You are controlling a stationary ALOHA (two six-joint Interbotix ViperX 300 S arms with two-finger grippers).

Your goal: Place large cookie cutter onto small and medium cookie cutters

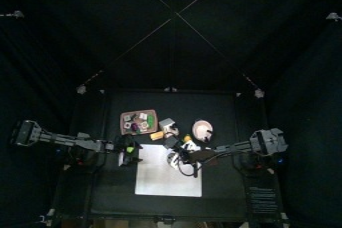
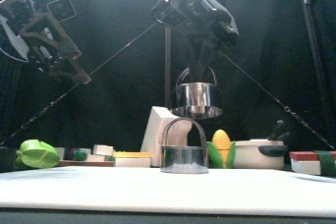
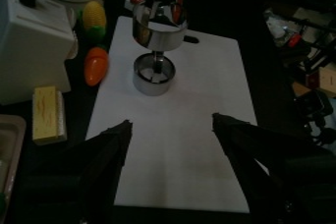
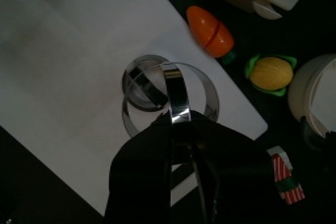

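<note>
My right gripper (image 2: 197, 77) is shut on the large cookie cutter (image 2: 197, 98), a shiny metal ring, and holds it a little above the other cutters. The small and medium cutters (image 2: 184, 159) stand nested, one inside the other, on the white board (image 2: 157, 189). In the right wrist view the held ring (image 4: 171, 92) hangs about level over the nested rings (image 4: 141, 83). The left wrist view shows the nested rings (image 3: 153, 74) with the held ring (image 3: 164, 36) above. My left gripper (image 3: 171, 122) is open and empty, raised by the board's left edge.
Beside the board are an orange toy fruit (image 3: 97, 65), a corn cob (image 2: 222, 147), a white bowl (image 2: 260, 155), a green toy vegetable (image 2: 38, 153), a white box (image 3: 33, 41) and a yellow block (image 3: 50, 113). A tray of items (image 1: 138, 122) sits at the back left.
</note>
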